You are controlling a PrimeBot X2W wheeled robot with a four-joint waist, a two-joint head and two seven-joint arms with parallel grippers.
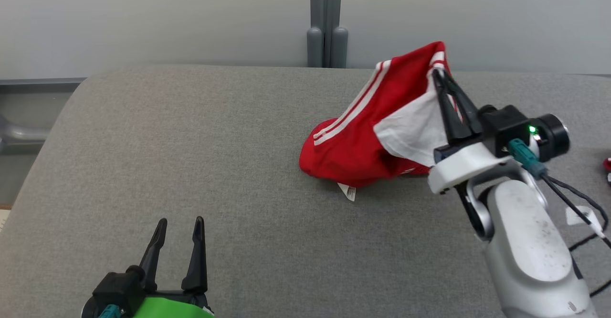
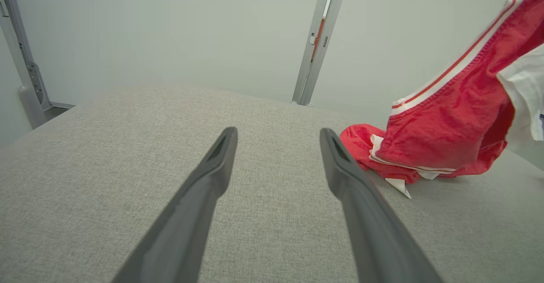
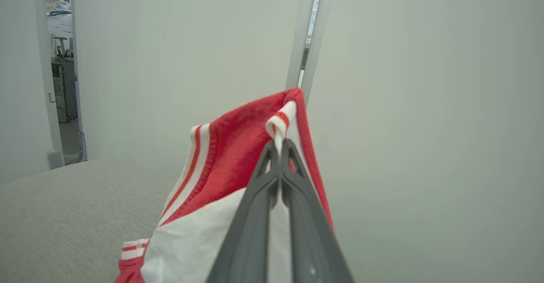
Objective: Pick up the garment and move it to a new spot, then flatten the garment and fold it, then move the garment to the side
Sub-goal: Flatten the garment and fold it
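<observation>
The garment (image 1: 367, 136) is red with white stripes and a white lining. One end of it is lifted off the grey table (image 1: 191, 155) while its lower end still rests there. My right gripper (image 1: 440, 75) is shut on its upper edge, and in the right wrist view the fingertips pinch the striped hem of the garment (image 3: 238, 155) at the gripper (image 3: 279, 147). My left gripper (image 1: 180, 223) stands open at the near left, well apart from the cloth. Between its fingers (image 2: 212, 172) lies bare table, with the garment (image 2: 442, 134) off to the right.
A grey post (image 1: 326, 22) stands against the pale wall behind the table's far edge. Dark cables (image 1: 580, 203) trail from my right wrist over the table's right side. A small red object (image 1: 607, 164) sits at the far right edge.
</observation>
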